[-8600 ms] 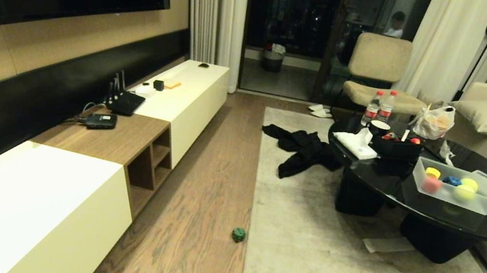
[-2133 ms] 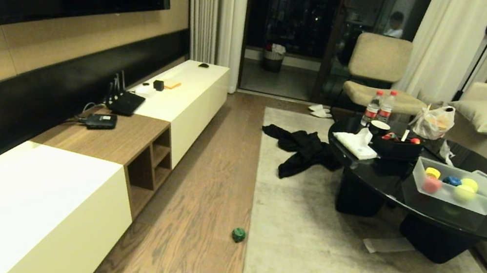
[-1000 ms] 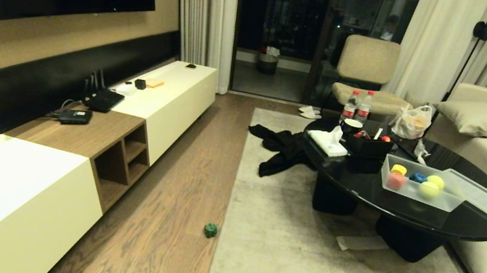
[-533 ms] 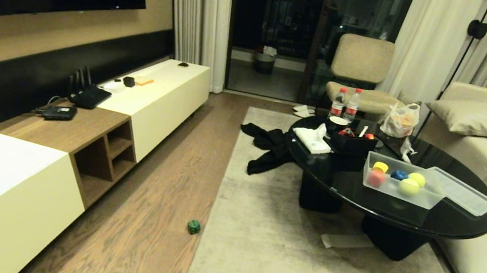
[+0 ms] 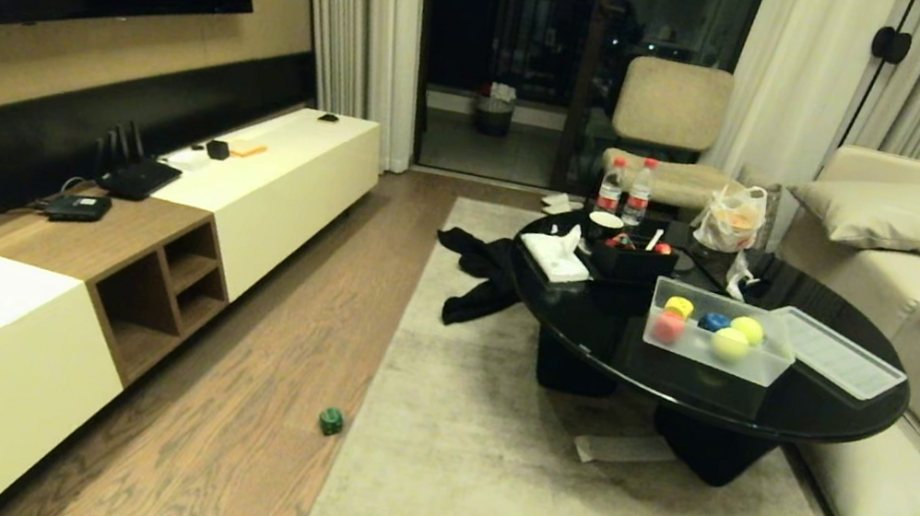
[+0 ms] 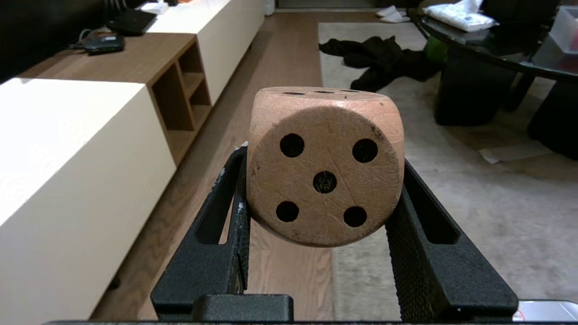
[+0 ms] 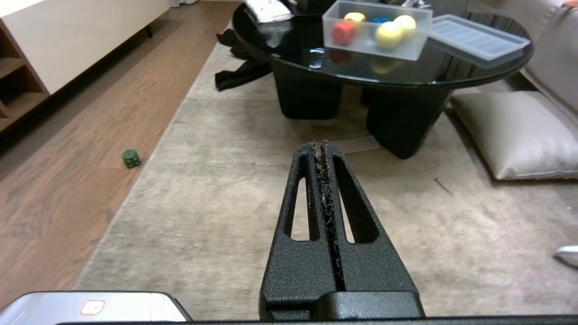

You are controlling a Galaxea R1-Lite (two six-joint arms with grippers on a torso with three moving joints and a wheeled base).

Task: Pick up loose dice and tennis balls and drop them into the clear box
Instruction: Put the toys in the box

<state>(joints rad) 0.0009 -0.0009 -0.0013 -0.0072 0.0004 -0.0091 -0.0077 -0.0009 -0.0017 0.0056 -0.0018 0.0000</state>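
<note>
Rug-side black table (image 5: 770, 413) carries the clear plastic box (image 5: 710, 356); left gripper (image 6: 323, 198) clamps a tan black-pipped die (image 6: 325, 167), which could jolt loose; right gripper (image 7: 323, 149) is closed, empty.

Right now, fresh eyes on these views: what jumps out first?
The tan die filling the left wrist view, clamped in the left gripper with its five-pip face to the camera. Then the clear box on the black table, bright with dice and tennis balls, and one green die alone on the wood floor by the rug's edge.
</note>
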